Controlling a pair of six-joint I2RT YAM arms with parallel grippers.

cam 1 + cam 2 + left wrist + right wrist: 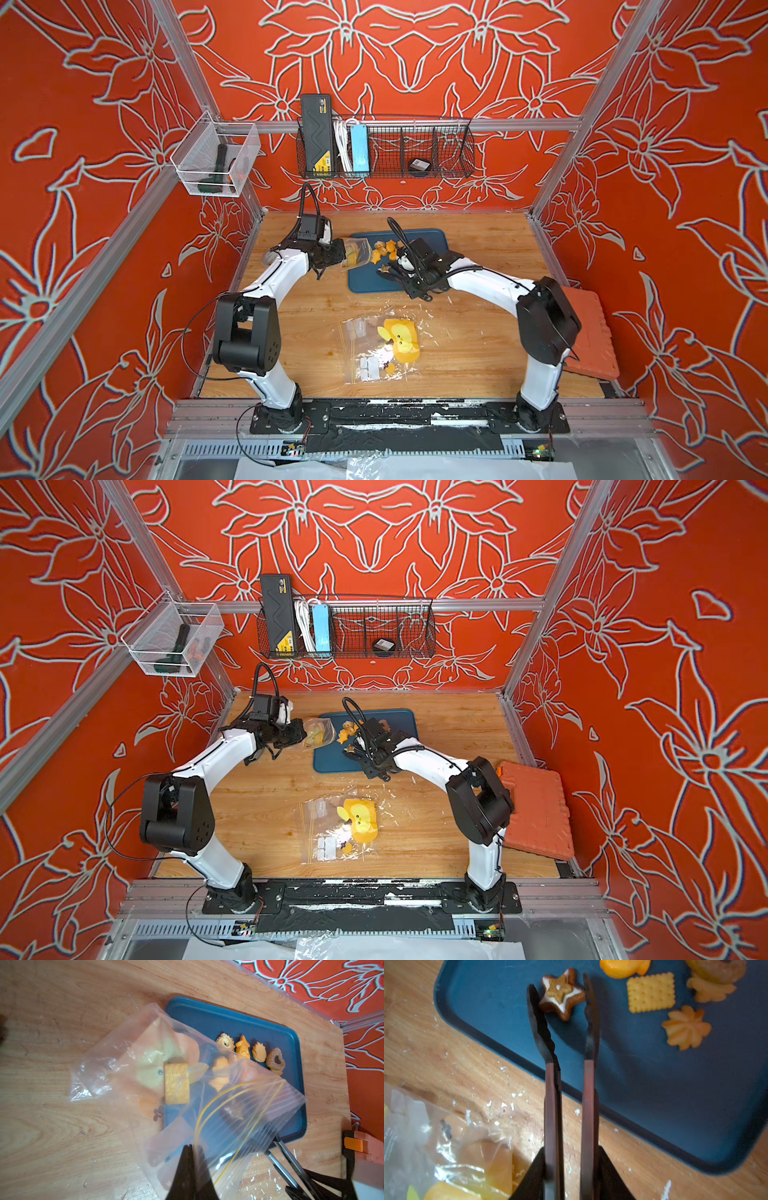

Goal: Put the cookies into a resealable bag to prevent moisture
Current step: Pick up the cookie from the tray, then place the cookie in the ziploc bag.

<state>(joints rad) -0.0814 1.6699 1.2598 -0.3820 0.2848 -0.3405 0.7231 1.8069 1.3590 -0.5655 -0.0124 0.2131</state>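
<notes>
My left gripper (pixel 192 1147) is shut on the rim of the clear resealable bag (pixel 145 1064), whose mouth gapes over the edge of the blue tray (pixel 207 1016). A square biscuit (pixel 176 1084) lies inside the bag. Several cookies (pixel 241 1047) sit in a row on the tray beyond it. My right gripper (pixel 572 1155) is shut on a pair of black-tipped tongs (pixel 550 1095). The tong tips stand on either side of a brown star cookie (pixel 560 994) with white icing and touch its points. A square cracker (pixel 651 992) and a flower cookie (pixel 686 1027) lie beside it.
In both top views the tray (pixel 432 239) sits at the back middle of the wooden table. Spare clear bags with a yellow cartoon print (pixel 382 345) lie nearer the front. An orange case (pixel 590 332) rests at the right edge. White crumbs dot the wood.
</notes>
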